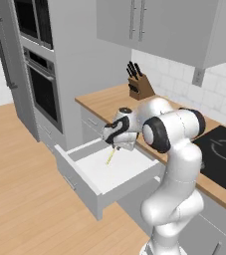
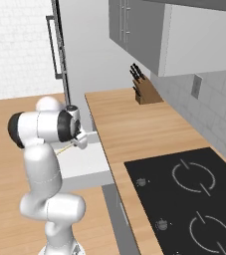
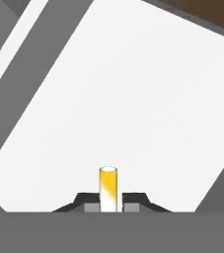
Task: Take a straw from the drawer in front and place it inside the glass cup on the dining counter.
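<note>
Kitchen cabinets in grey run along the wall on our right, under a wood worktop (image 1: 109, 102). We see the arm (image 1: 171, 164) closest to us, rising from the base and bending left over the open drawer (image 1: 87, 187). Our gripper (image 1: 115, 146) hangs above the white drawer floor, pointing down into it. In the hand view our fingers (image 3: 133, 200) sit pressed against either side of the straw (image 3: 108, 189), clamped on it, and its round pale-yellow end stands up between them. From the left base view the straw slants down from the gripper toward the drawer floor; we cannot tell whether its lower tip touches. The right base view shows a short length of straw (image 2: 64, 148) beside the wrist, above the drawer (image 2: 84, 164).

Beyond the drawer, a black cooktop (image 2: 194, 194) lies set into the worktop to the right. Farther along stands a knife block (image 1: 140, 84) near the tiled wall. Past that, a wall oven (image 1: 42, 87) fills the tall unit on the left, with upper cabinets (image 1: 149, 25) overhead.
</note>
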Available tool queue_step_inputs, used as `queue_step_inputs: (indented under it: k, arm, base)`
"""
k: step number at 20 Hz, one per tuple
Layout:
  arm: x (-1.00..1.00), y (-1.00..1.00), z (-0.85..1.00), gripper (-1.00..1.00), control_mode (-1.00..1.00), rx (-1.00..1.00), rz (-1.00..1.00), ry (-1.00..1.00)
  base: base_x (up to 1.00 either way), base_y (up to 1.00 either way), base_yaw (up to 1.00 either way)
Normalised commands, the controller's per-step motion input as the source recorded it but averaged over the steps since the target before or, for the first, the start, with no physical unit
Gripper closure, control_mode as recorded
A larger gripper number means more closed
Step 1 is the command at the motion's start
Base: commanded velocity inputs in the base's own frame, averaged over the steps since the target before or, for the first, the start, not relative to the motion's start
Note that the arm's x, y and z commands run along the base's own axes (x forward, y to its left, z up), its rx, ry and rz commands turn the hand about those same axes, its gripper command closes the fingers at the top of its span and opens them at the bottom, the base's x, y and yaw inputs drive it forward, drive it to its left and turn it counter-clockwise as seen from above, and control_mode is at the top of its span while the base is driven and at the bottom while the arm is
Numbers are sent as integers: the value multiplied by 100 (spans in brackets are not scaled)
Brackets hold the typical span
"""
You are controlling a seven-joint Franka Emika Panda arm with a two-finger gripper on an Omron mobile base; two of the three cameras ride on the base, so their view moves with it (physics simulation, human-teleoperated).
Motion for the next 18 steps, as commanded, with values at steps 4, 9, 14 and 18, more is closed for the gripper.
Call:
queue_step_inputs:
  k: [4, 9, 14, 18]
  arm:
    - [1, 1, 100, 100, -100, 9, 0, 11]
    - [-34, 0, 100, 100, -100, 0, 1, 7]
    - [-83, 0, 100, 100, -100, -11, 12, 0]
    - [-100, 0, 99, 100, -100, -21, 20, 0]
  base:
    - [0, 0, 0]
    - [0, 0, 0]
    - [0, 0, 0]
    - [0, 0, 0]
